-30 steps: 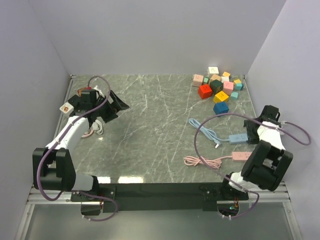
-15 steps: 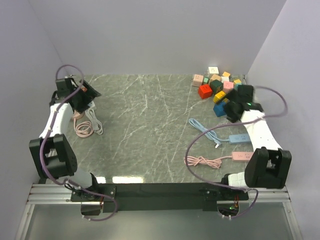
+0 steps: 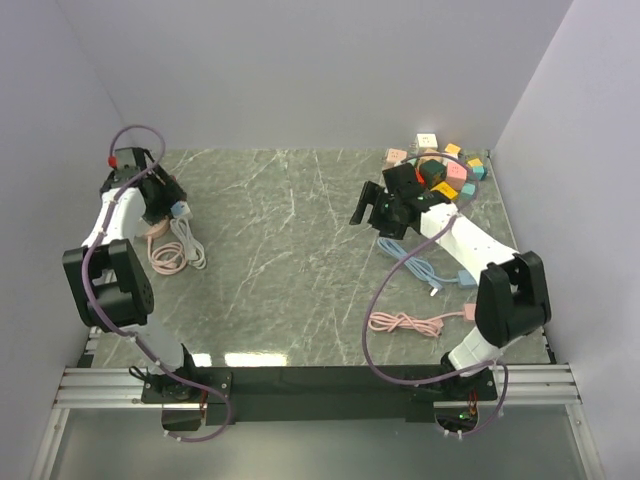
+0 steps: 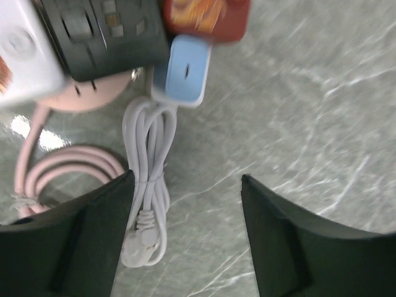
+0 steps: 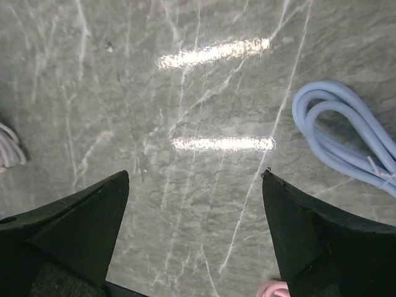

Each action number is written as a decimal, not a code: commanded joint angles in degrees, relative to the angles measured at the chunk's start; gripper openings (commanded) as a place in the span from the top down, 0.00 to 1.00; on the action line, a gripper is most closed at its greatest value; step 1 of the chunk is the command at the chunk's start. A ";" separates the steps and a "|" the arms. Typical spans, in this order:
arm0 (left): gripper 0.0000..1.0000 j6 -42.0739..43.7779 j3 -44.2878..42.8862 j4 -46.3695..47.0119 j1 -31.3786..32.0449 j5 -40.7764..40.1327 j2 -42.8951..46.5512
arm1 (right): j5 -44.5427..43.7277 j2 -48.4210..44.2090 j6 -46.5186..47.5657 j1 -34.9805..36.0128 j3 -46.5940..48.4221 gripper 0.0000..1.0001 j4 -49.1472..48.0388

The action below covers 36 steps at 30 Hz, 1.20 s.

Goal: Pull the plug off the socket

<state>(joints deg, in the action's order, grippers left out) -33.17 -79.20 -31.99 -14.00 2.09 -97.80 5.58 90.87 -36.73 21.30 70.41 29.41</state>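
Observation:
A round pink socket point(image 4: 86, 96) lies at the far left, under my left arm in the top view. A black adapter point(image 4: 105, 31), a white plug point(image 4: 25, 55), a red piece point(image 4: 204, 15) and a light blue plug point(image 4: 182, 71) crowd on or against it. The light blue plug also shows in the top view point(image 3: 181, 210). A bundled white cable point(image 4: 148, 167) trails from it. My left gripper point(image 4: 185, 210) is open and empty, just short of the plugs, over the white cable. My right gripper point(image 5: 198, 223) is open and empty over bare table, right of centre point(image 3: 365, 205).
A pink cable coil point(image 3: 165, 255) lies beside the white cable point(image 3: 190, 245). A light blue cable point(image 3: 415, 262) and a pink cable point(image 3: 405, 322) lie on the right. Several coloured blocks point(image 3: 445, 170) sit at the back right. Walls close in left, right and back.
My right arm has unfolded from the right edge and swung left past the blocks toward the table's middle. My left gripper has drawn back left over the socket.

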 commanded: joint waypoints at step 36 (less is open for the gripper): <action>0.45 1.44 0.98 -0.27 5.83 -10.10 -13.46 | 2.85 8.18 4.91 2.43 11.06 0.08 4.25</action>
<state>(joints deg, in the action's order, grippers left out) -33.43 -75.81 -32.91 -8.19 -10.76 -109.47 7.88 99.81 -33.06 23.22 78.87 34.28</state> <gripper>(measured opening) 0.584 0.923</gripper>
